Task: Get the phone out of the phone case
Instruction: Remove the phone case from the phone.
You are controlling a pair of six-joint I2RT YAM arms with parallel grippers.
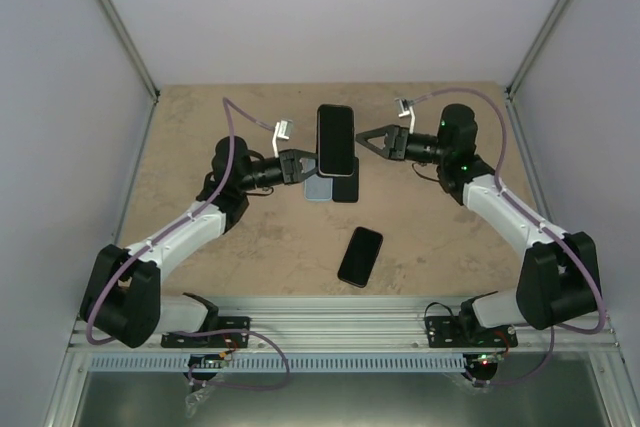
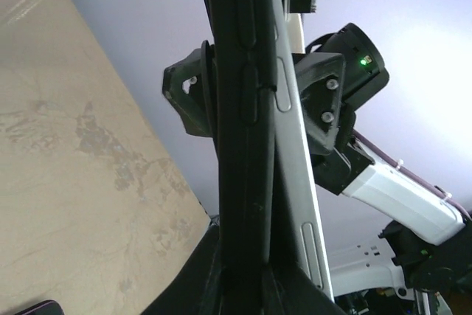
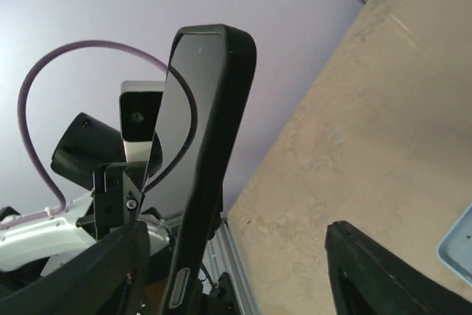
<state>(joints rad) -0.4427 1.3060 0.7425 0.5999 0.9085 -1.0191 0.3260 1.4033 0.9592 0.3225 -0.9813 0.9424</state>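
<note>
Our left gripper [image 1: 308,161] clamps the lower end of the upright phone [image 1: 336,139], held above the table [image 1: 200,147] in its black phone case [image 2: 240,145]; our right gripper [image 1: 366,139] stands spread wide beside it. We judge peeling has begun: next, the right must pinch the phone itself. We count one cased phone, one loose handset [image 1: 360,257] and two flat pieces [image 1: 318,190], perhaps cases

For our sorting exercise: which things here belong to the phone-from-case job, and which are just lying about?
In the job: cased phone, gripped by the left end effector; right end effector, open at its other edge.
Lying about: black phone; light blue flat item; dark flat item beside it.
</note>
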